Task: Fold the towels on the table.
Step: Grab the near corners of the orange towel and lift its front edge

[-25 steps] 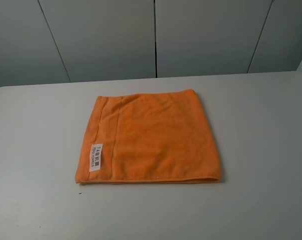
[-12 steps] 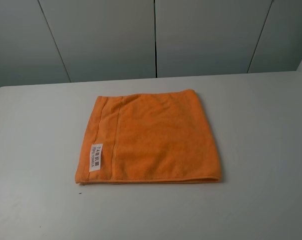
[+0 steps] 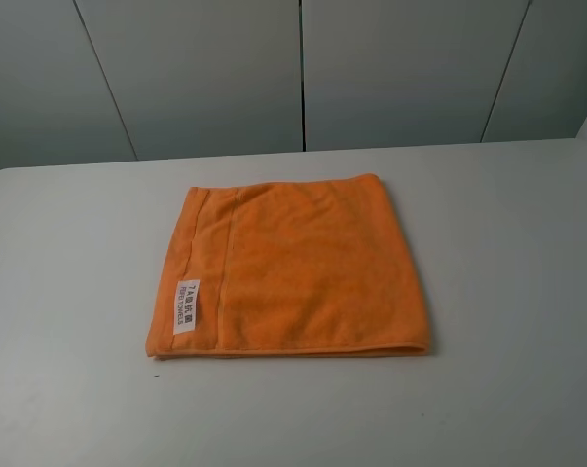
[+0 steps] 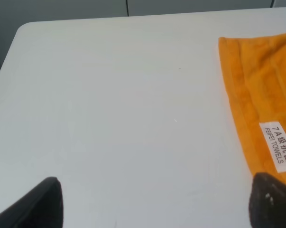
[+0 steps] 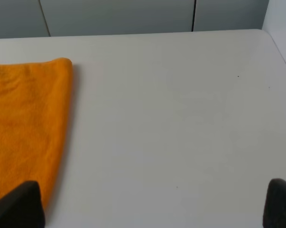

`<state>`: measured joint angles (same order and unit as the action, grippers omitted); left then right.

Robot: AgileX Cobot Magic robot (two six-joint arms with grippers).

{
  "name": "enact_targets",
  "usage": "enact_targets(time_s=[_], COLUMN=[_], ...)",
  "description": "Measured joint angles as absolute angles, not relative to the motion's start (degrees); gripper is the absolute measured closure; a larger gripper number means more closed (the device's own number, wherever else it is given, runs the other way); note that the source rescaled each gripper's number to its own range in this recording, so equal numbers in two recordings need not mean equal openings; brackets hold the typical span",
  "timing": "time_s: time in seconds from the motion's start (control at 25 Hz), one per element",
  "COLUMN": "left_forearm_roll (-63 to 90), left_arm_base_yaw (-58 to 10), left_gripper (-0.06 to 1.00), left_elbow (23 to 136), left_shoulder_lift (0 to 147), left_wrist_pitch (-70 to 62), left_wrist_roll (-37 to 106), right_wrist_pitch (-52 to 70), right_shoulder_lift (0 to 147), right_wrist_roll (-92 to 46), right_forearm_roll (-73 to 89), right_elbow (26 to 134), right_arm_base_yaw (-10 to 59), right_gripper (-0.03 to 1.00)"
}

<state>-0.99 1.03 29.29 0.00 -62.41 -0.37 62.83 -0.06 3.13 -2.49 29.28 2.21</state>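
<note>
The orange towel (image 3: 293, 268) lies flat on the white table (image 3: 507, 243), folded over, with a hem band and a white label (image 3: 188, 306) on its left side. Neither gripper shows in the exterior high view. In the left wrist view the left gripper (image 4: 157, 204) is open over bare table; its dark fingertips (image 4: 43, 202) stand wide apart, and the towel's label edge (image 4: 261, 104) is beside one fingertip. In the right wrist view the right gripper (image 5: 152, 206) is open, and the towel's right edge (image 5: 29, 123) lies by one fingertip (image 5: 19, 206).
Grey wall panels (image 3: 303, 68) stand behind the table's far edge. The table's rounded far left corner (image 4: 24, 28) shows in the left wrist view. White tabletop surrounds the towel on all sides.
</note>
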Motion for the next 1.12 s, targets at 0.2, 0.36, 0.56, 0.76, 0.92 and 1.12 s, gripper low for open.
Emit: enact_targets(time_s=[0.2,0.36,0.56,0.76,0.92,1.12], left_forearm_roll=[-0.99,-0.73,2.77,6.98,10.04,13.81], left_arm_base_yaw=[1.03,1.03,1.03,1.03,1.03,-2.04], left_gripper=[-0.05,-0.05,-0.05,-0.05,-0.05,-0.05], left_elbow=[29.29,30.74,34.22,37.38,39.41,42.58], left_shoulder_lift=[0.05,4.5,16.93,32.18,45.48,60.59], left_wrist_pitch=[-62.41,-62.15,-60.74,-60.11,-59.39,-56.76], left_wrist_roll=[-0.4,0.59,8.65,17.44,26.56,37.97], right_wrist_pitch=[62.83,63.58,64.48,63.7,63.84,62.86], right_shoulder_lift=[-0.06,0.1,6.04,18.01,29.78,45.56], right_wrist_roll=[2.78,-1.07,-8.64,-13.47,-18.4,-27.59], right_forearm_roll=[-2.09,0.37,2.44,2.65,2.21,2.19], right_elbow=[29.28,29.38,32.51,37.94,41.22,42.41], right_arm_base_yaw=[2.21,2.21,2.31,7.46,11.36,13.91], right_gripper=[-0.03,-0.03,-0.03,-0.03,-0.03,-0.03])
